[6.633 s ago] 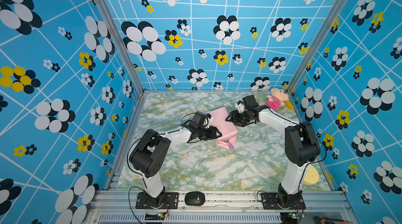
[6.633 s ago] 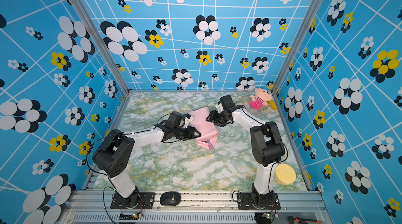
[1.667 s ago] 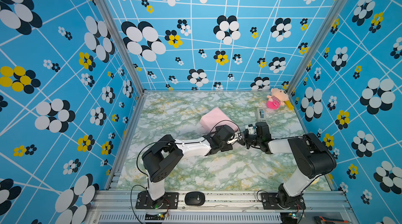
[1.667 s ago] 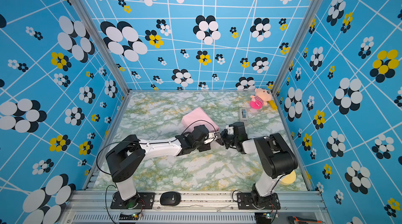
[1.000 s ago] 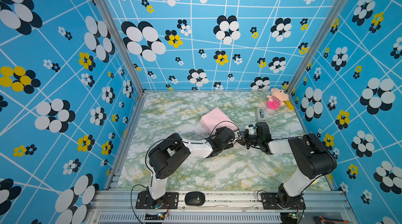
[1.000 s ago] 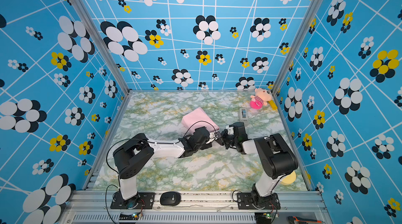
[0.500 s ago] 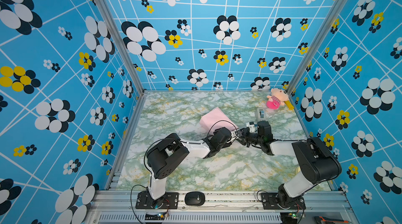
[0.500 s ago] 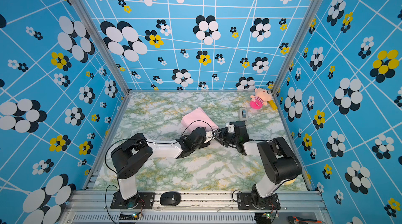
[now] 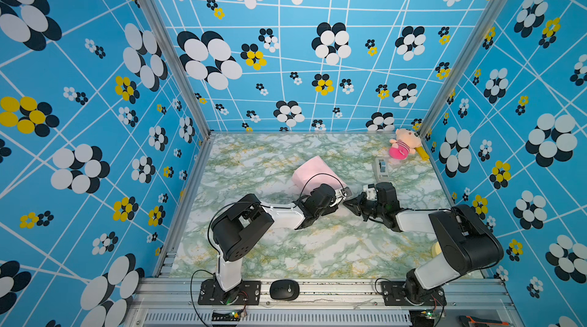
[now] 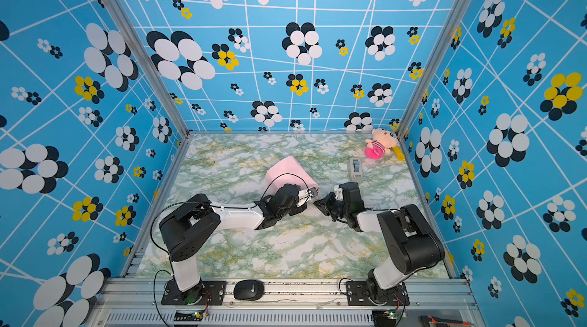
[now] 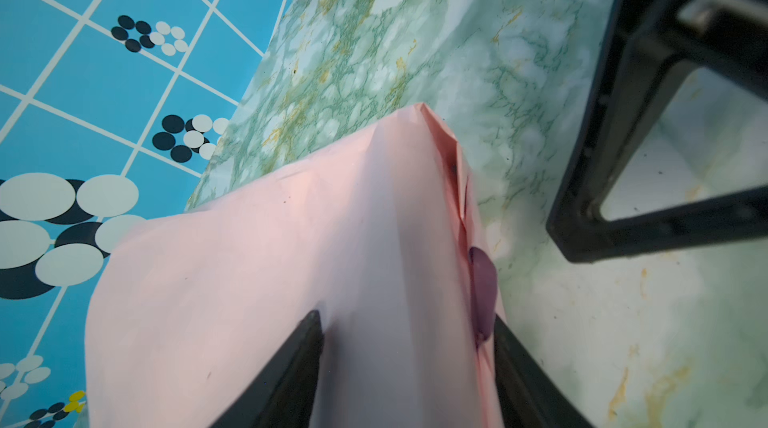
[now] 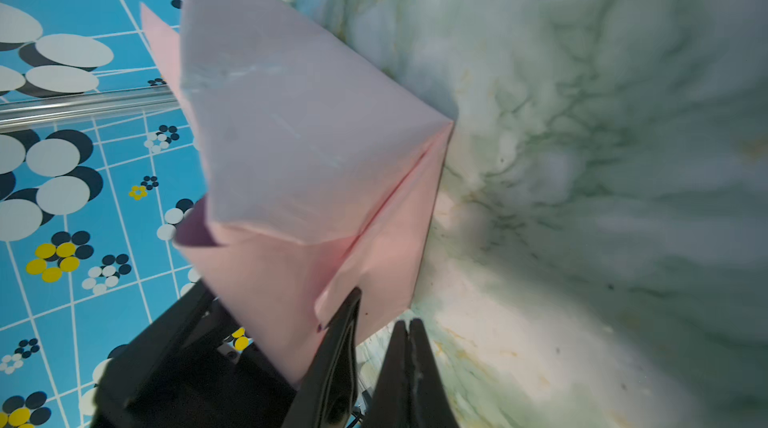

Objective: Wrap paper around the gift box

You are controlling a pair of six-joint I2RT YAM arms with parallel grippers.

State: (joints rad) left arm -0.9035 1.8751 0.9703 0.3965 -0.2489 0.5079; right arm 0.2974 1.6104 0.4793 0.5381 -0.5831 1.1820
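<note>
Paper (image 9: 313, 170), pale pink, in creased boxy folds (purple sliver at seam)

Pale pink paper (image 9: 313, 171), green-marbled table (image 9: 317, 246)

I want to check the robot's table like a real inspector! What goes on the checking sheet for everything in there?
Surface: green marbled tabletop, no damage seen.
Job's things: pink paper folded into a parcel mid-table; the gift box is hidden under it.
Clutter: grey tape dispenser and plush toy at the far right; black mouse on the front rail.
Grippers: left gripper has its fingers apart on either side of the parcel's edge, grip unclear; right gripper is shut beside the parcel, nothing seen in it.
Cables: black cable arcs over the left wrist; more at the arm bases.
Surroundings: blue flowered walls, metal frame posts.
</note>
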